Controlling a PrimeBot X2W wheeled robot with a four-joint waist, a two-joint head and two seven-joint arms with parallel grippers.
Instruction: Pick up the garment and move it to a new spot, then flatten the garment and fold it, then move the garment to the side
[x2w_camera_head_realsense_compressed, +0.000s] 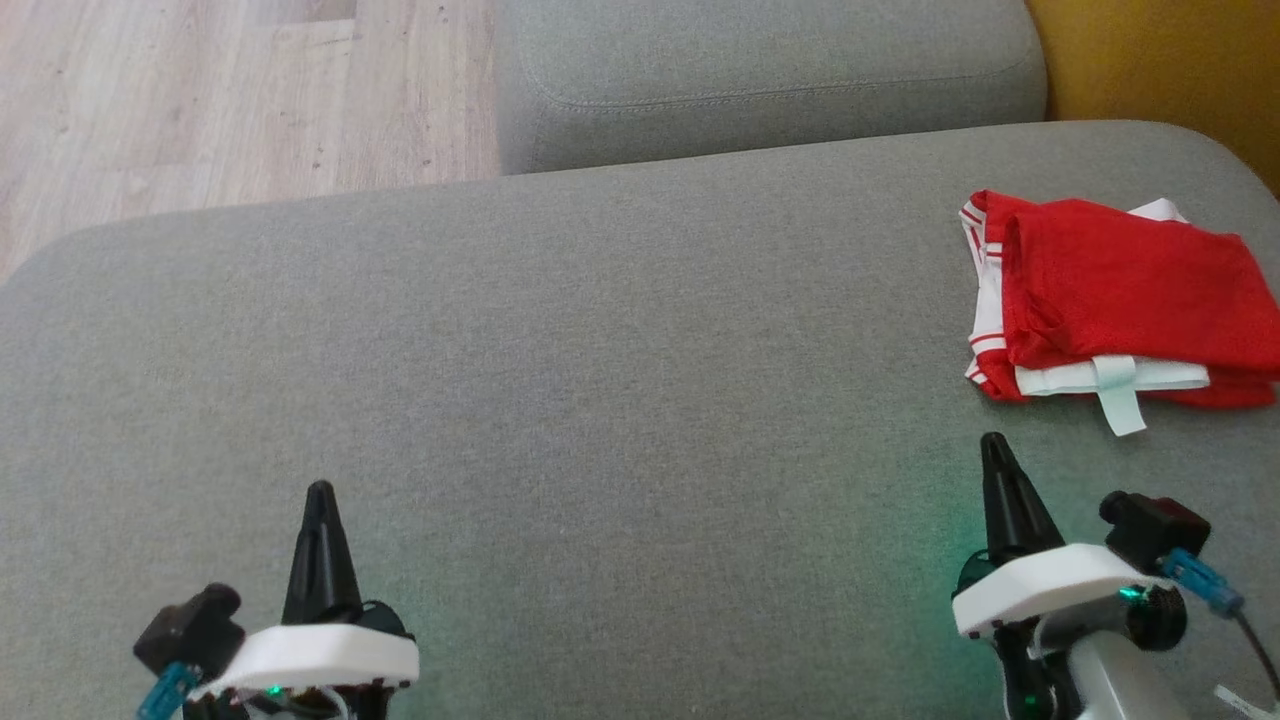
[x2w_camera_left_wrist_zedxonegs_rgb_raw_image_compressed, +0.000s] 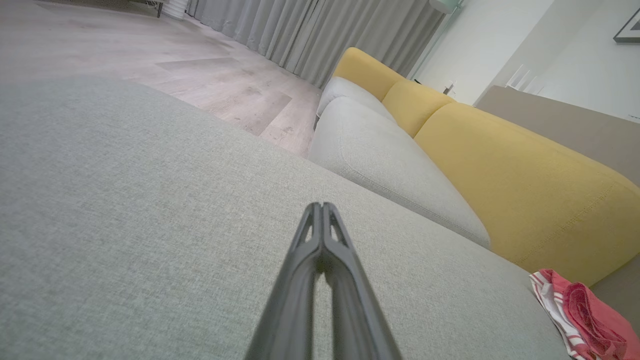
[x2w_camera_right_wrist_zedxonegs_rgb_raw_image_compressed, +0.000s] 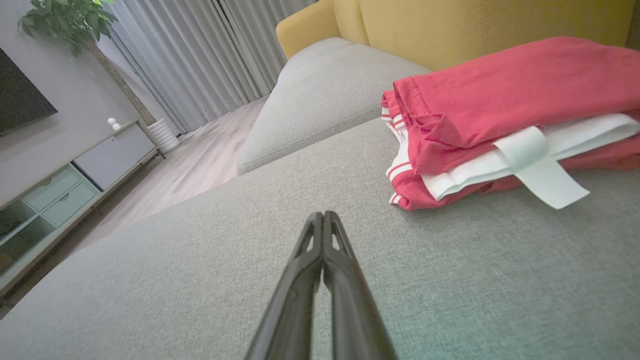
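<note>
A red garment (x2w_camera_head_realsense_compressed: 1120, 290) with white trim lies folded at the far right of the grey sofa seat (x2w_camera_head_realsense_compressed: 600, 400), a pale drawstring hanging from its near edge. The right wrist view shows the garment (x2w_camera_right_wrist_zedxonegs_rgb_raw_image_compressed: 500, 110) at upper right; in the left wrist view the garment (x2w_camera_left_wrist_zedxonegs_rgb_raw_image_compressed: 590, 315) sits at the lower right corner. My right gripper (x2w_camera_head_realsense_compressed: 993, 445) (x2w_camera_right_wrist_zedxonegs_rgb_raw_image_compressed: 324, 216) hovers just short of the garment, fingers pressed together, holding nothing. My left gripper (x2w_camera_head_realsense_compressed: 320, 492) (x2w_camera_left_wrist_zedxonegs_rgb_raw_image_compressed: 321, 206) is at the lower left, well away from it, also shut and empty.
A second grey cushion (x2w_camera_head_realsense_compressed: 770, 80) adjoins the seat at the back, with a yellow backrest (x2w_camera_head_realsense_compressed: 1170, 70) to the right. Wooden floor (x2w_camera_head_realsense_compressed: 200, 100) lies beyond the seat's left edge. A low cabinet (x2w_camera_right_wrist_zedxonegs_rgb_raw_image_compressed: 65, 180) and a plant (x2w_camera_right_wrist_zedxonegs_rgb_raw_image_compressed: 70, 22) stand across the room.
</note>
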